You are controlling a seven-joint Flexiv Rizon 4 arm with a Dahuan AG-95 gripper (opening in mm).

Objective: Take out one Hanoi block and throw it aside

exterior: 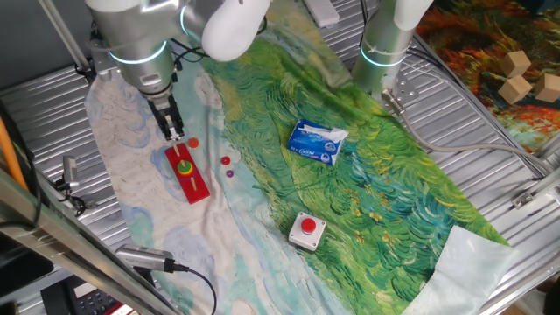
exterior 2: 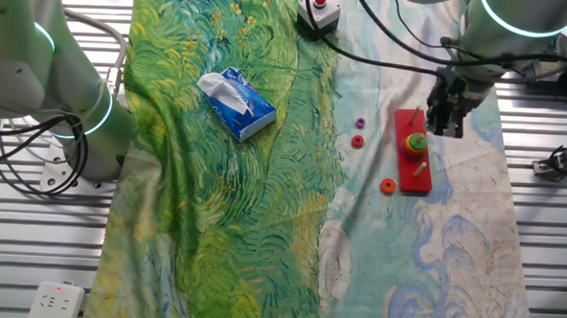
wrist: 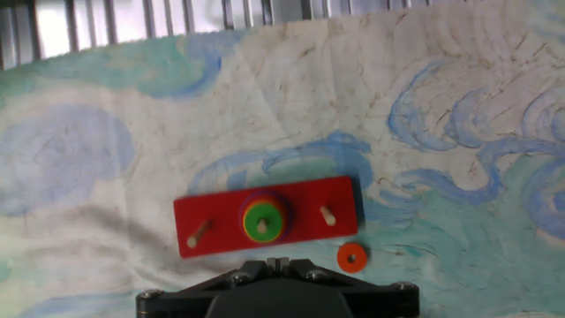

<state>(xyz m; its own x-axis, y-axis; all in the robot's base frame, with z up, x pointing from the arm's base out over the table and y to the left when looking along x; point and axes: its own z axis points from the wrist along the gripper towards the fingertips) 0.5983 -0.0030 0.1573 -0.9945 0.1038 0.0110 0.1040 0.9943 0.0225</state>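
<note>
We had the gripper (exterior: 174, 136) above the board (wrist: 267, 215), jaws closed and empty, green disc (wrist: 261, 218) on the middle peg; best to centre, then lift straight up.

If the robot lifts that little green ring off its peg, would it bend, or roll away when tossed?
The green ring looks rigid, so it probably won't bend. Small and thin, it is likely light. Being round, it may roll on edge, though the wrinkled cloth should stop it, as with the orange ring lying flat.
</note>
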